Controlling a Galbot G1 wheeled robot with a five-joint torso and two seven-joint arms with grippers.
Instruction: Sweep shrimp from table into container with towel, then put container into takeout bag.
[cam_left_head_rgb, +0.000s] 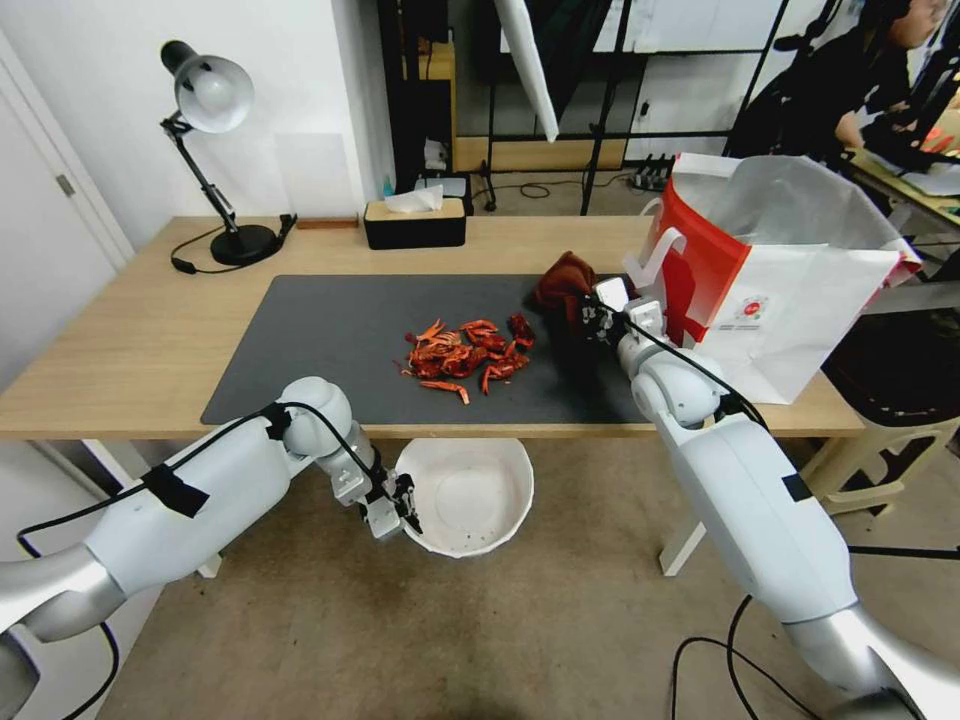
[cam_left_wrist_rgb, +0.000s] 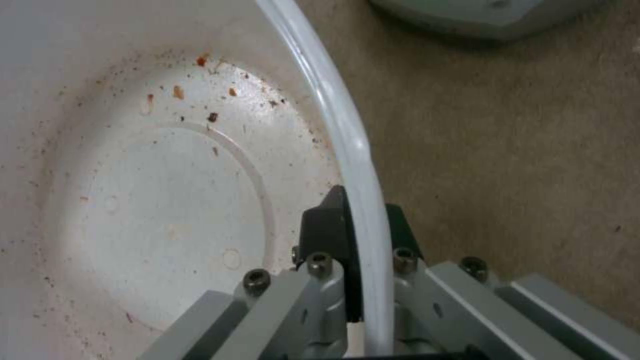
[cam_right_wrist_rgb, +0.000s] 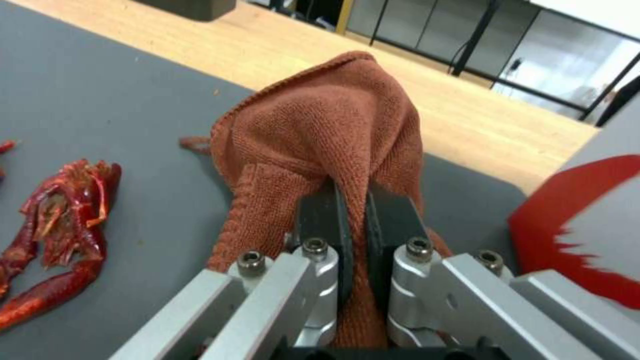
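Below table (cam_left_head_rgb: 150, 330) edge: left gripper (cam_left_head_rgb: 405, 505) clamped on container (cam_left_head_rgb: 470, 495) rim; right gripper (cam_left_head_rgb: 590, 318) pinching towel (cam_left_head_rgb: 562, 285) beside shrimp (cam_left_head_rgb: 468, 358).

Bright, even light; edge distortion.

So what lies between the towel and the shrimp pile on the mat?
Bare dark mat; head view shows the towel, held by the right gripper, just short of the shrimp.
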